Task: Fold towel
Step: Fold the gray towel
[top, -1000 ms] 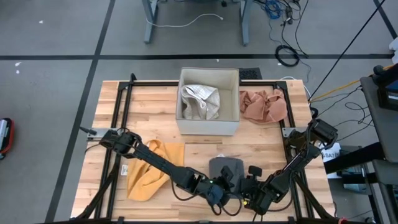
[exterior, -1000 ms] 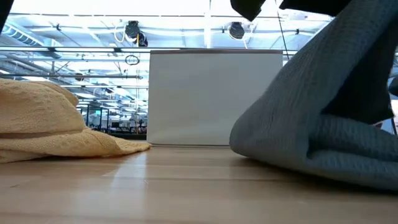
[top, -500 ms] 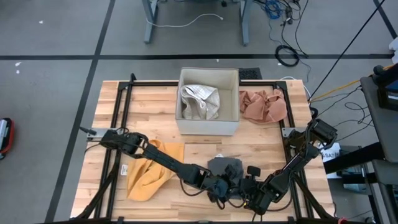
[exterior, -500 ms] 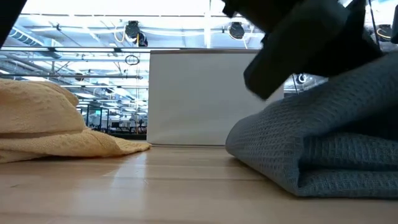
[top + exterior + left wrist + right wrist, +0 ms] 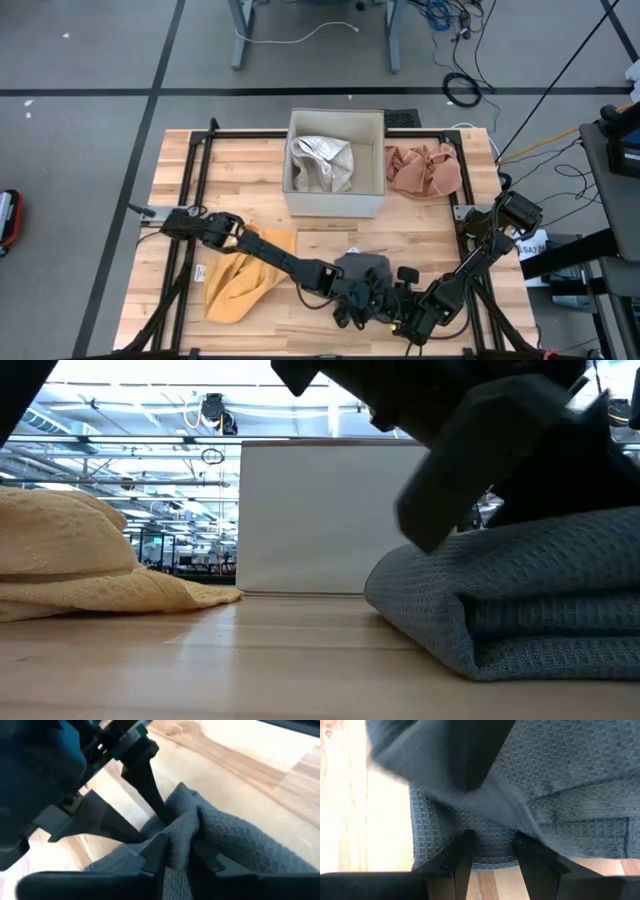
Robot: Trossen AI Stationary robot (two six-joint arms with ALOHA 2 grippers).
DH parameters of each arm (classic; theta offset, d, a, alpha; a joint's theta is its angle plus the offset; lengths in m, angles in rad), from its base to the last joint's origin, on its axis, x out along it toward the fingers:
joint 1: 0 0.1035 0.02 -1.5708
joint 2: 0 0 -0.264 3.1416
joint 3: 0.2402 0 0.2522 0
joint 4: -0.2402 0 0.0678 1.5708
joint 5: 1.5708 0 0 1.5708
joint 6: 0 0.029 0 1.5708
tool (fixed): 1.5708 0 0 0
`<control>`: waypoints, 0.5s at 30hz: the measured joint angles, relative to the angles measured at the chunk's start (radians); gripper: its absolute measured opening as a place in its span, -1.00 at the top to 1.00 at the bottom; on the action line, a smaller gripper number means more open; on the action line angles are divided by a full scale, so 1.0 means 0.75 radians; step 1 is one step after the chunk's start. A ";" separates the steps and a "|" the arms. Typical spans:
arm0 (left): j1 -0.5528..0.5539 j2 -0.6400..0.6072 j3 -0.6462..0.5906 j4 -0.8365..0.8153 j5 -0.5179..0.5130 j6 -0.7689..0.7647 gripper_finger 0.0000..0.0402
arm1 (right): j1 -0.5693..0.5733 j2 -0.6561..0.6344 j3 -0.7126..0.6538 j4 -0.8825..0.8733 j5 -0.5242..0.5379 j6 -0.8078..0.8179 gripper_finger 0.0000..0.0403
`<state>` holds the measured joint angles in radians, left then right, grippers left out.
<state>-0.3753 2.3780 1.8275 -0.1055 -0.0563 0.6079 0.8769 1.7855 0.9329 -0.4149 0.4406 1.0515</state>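
Around the white box [image 5: 335, 150] everything is placed: it stands at the far middle of the wooden table [image 5: 250, 165], which sits on a grey floor with dark seams and loose cables beyond its far edge. From table height, a ceiling of lights and beams shows behind the box. Inside the box lies a crumpled pale cloth [image 5: 322, 163]. A pink cloth [image 5: 424, 170] is bunched just right of the box, and a yellow towel [image 5: 240, 272] is heaped in front of it and to its left.

Straight in front of the box, near the table's front edge, lies the grey towel [image 5: 364, 272], folded into a thick pad with stacked layers. Its rounded fold faces left in the low view; I cannot tell which way its long axis runs.

Both arms reach in low to the towel's near edge. The left gripper [image 5: 176, 856] has its fingers slightly parted with a ridge of the grey towel between them. The right gripper [image 5: 491, 851] stands partly open, fingers against the towel's edge; whether it grips I cannot tell.
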 joint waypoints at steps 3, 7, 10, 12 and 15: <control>-0.009 0.012 0.001 0.012 0.000 0.000 0.41 | 0.001 0.000 0.000 0.000 -0.003 0.002 0.30; -0.016 0.012 0.001 0.030 -0.010 -0.002 0.13 | 0.001 0.000 0.001 -0.001 -0.007 0.003 0.30; -0.024 0.007 0.001 0.036 -0.040 -0.035 -0.04 | 0.001 0.000 0.002 -0.003 -0.019 0.003 0.30; -0.032 0.000 0.001 0.046 -0.091 -0.035 -0.12 | 0.001 0.000 0.002 -0.004 -0.023 0.003 0.30; -0.052 -0.019 0.001 0.043 -0.214 -0.018 -0.18 | 0.002 -0.001 0.002 -0.004 -0.028 0.002 0.30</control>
<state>-0.4141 2.3640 1.8278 -0.0731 -0.2168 0.5946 0.8783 1.7850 0.9340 -0.4183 0.4197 1.0531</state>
